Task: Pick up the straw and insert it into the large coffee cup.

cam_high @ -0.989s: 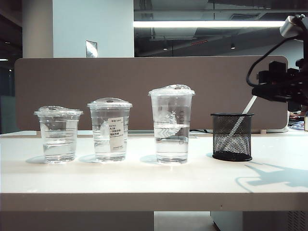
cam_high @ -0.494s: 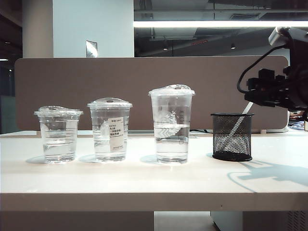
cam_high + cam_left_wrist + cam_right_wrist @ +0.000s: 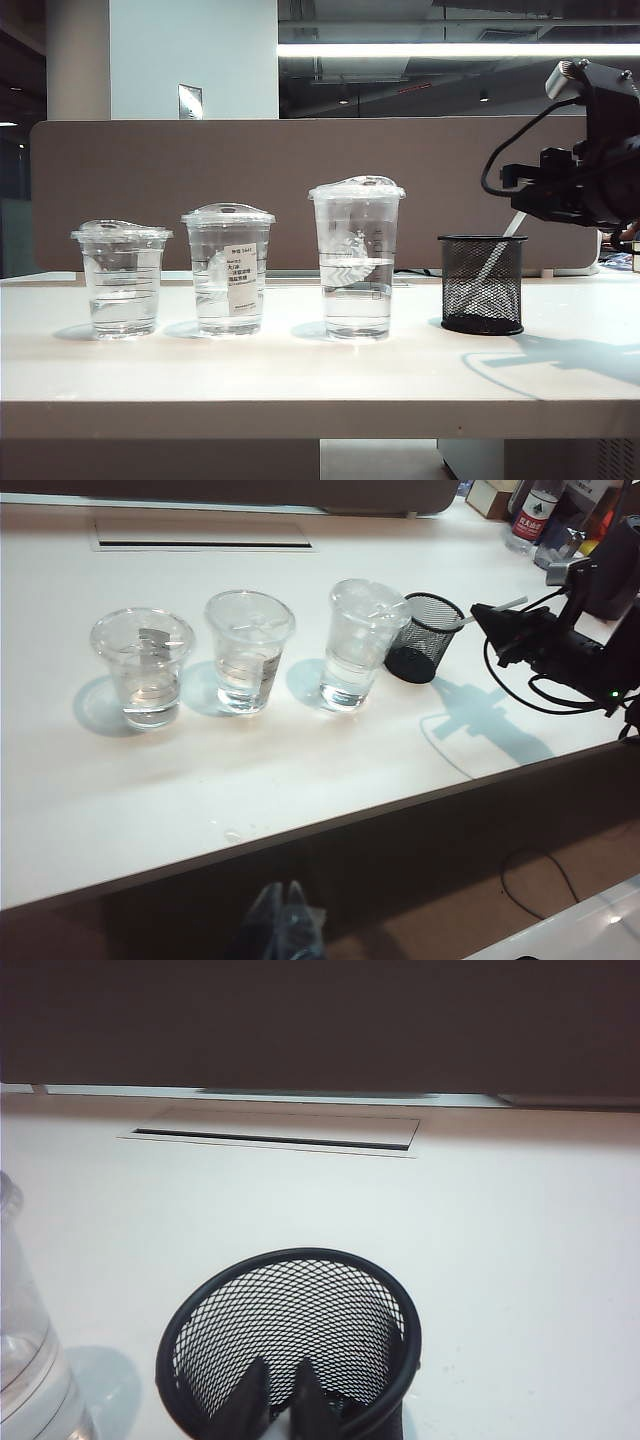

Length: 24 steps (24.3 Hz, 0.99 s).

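We are in an open-plan office. A grey-brown desk partition (image 3: 310, 190) stands along the back edge of the white desk (image 3: 300, 380), and a cable slot (image 3: 275, 1138) is cut into the desktop beyond the right gripper's jaws. A black mesh pen holder (image 3: 482, 285) sits on the desk. Overhead we see exposed dark ceiling services and a long strip light (image 3: 430, 49).
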### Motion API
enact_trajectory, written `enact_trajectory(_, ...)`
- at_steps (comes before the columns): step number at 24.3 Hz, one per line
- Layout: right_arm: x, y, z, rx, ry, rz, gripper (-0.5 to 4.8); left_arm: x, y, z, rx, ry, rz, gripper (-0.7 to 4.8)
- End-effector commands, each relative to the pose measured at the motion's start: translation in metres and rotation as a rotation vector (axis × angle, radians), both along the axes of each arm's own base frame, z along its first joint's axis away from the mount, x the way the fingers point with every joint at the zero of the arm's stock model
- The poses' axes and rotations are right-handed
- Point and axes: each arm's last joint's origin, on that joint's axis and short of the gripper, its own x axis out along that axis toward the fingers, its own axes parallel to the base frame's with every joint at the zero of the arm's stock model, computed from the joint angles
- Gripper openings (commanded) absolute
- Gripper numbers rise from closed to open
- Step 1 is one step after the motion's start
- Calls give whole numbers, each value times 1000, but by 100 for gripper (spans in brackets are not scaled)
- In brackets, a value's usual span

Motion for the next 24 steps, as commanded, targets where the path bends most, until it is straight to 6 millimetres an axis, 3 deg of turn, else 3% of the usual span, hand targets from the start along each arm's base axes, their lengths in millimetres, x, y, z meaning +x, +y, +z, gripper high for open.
enact_trajectory(1,1,0,2,3,-20,1,39,0,0,2,3,-21,-6,-4)
enact_trajectory(5,1,0,2,3,-20,1,-5,0,0,3,3,-28,-5,-4)
enact_trajectory(13,4,1,10,3,-71,1,-5,0,0,3,2,-28,-6,-4)
enact_trajectory(19,14,4,49,26,-205,54,-5,0,0,3,3,-28,-6,-4)
enact_trajectory(24,6,5,85,17,-179,135,-5,0,0,2,24,-39,-11,-4)
